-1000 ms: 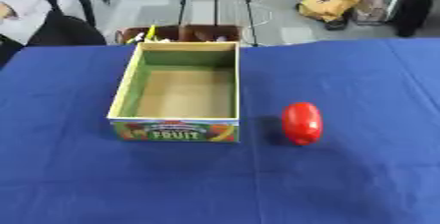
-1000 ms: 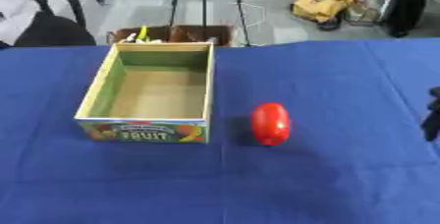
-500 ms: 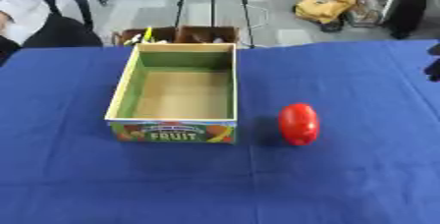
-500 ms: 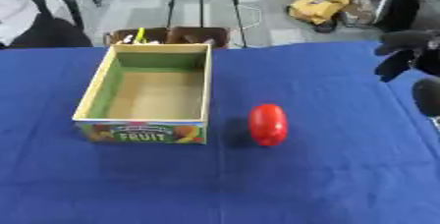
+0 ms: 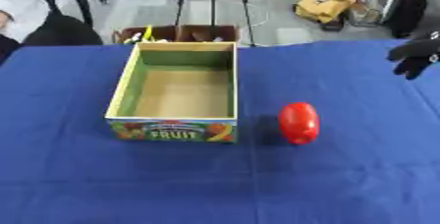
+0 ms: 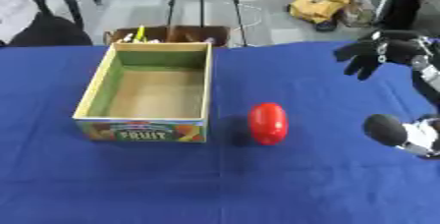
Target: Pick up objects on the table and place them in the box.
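**Right eye view: red object beside the box, right hand raised at the surface's right edge**

Right eye view shows the blue surface [image 6: 103,183] carrying two things. An open cardboard box [image 6: 148,90], green on its inner walls and printed with "FRUIT" on its near face, stands left of centre, toward the far edge. Its interior shows only the bare brown floor. A red object [image 6: 267,123], oval and glossy, lies on the surface just beside the box's near right corner, apart from it, with a narrow strip of blue cloth between them.

The right hand [image 6: 371,55] is black and hangs above the right part of the surface, near the far edge. Its fingers [image 6: 362,69] are released, spread and pointing left, grasping nothing. The red object lies well apart from these fingers, nearer the surface's middle and closer to the near edge. A black and silver part of the right arm [image 6: 404,133] shows at the right edge, lower down.

The left hand appears in neither view.

Beyond the far edge stands a brown crate [image 5: 178,33] holding small items.
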